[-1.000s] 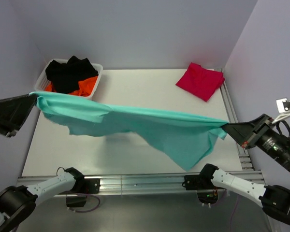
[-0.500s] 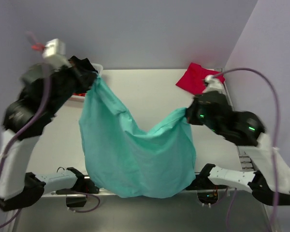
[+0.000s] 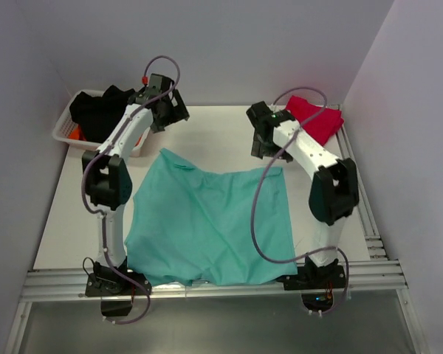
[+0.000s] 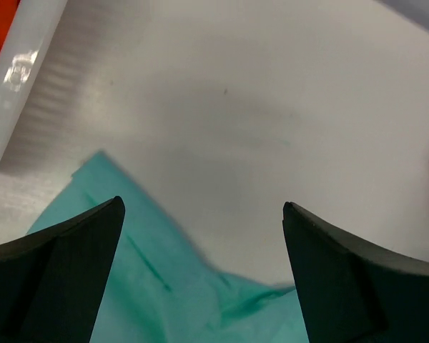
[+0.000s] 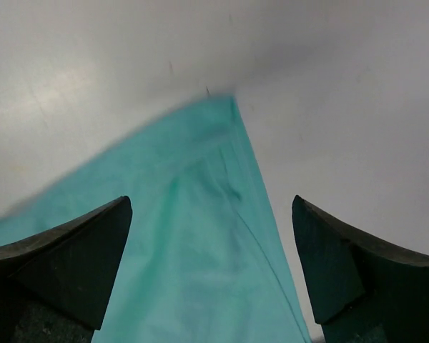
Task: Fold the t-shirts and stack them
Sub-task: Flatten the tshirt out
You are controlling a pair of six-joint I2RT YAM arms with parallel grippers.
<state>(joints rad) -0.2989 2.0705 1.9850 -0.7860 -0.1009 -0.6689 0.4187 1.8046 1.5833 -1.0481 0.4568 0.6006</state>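
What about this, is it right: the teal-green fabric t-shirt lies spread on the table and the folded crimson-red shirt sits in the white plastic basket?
No: the top external view shows the folded crimson-red fabric shirt on the table, far right corner, outside the white plastic basket. The teal-green fabric t-shirt is spread as stated.

The teal shirt point(image 3: 210, 217) is now lying flat on the table point(image 3: 214, 129); the left gripper point(image 4: 200, 214) and right gripper point(image 5: 211, 207) are gaping wide, having released it.

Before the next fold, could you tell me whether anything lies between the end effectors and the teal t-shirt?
Nothing visible: the left end effector and right end effector hang open by the far corners of the teal t-shirt.
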